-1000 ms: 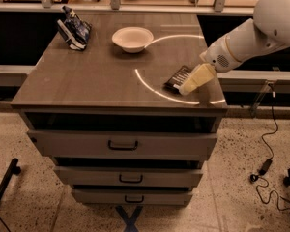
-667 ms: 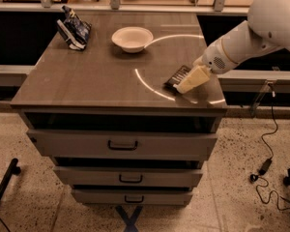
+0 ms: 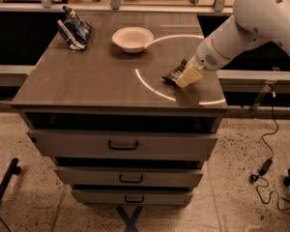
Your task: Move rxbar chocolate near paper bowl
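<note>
Your pincer (image 3: 184,76), near right of brown worktop (image 3: 87,76): closing on flat black wrapped rxbar chocolate (image 3: 173,73), seemingly for carrying to round off-white paper bowl (image 3: 132,37).

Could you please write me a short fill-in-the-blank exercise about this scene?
The pincer is at the rxbar chocolate, to the picture's ____ of the paper bowl. The bowl holds ____. The snack bag lies to the bowl's ____ in the picture. The cabinet shows ____ drawer handles.
Missing: right; nothing; left; three.

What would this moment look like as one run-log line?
gripper: at rxbar chocolate, right side of cabinet top | rxbar chocolate: apart from paper bowl | paper bowl: back centre
</note>
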`<move>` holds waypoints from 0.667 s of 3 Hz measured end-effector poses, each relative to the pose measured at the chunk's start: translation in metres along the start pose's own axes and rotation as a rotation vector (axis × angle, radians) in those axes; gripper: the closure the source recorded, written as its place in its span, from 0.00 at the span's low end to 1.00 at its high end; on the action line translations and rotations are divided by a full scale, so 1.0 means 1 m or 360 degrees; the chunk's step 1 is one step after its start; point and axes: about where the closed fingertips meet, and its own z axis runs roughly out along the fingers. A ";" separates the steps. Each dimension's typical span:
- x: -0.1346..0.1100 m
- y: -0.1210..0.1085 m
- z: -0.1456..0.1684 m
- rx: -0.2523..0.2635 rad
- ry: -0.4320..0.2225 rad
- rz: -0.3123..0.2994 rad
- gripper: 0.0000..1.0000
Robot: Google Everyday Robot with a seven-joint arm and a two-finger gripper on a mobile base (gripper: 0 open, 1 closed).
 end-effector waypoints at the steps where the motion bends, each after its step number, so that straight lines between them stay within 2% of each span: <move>1: -0.005 0.002 -0.005 0.0037 0.0047 -0.0051 0.95; 2: -0.007 0.002 -0.009 0.0053 0.0097 -0.0076 1.00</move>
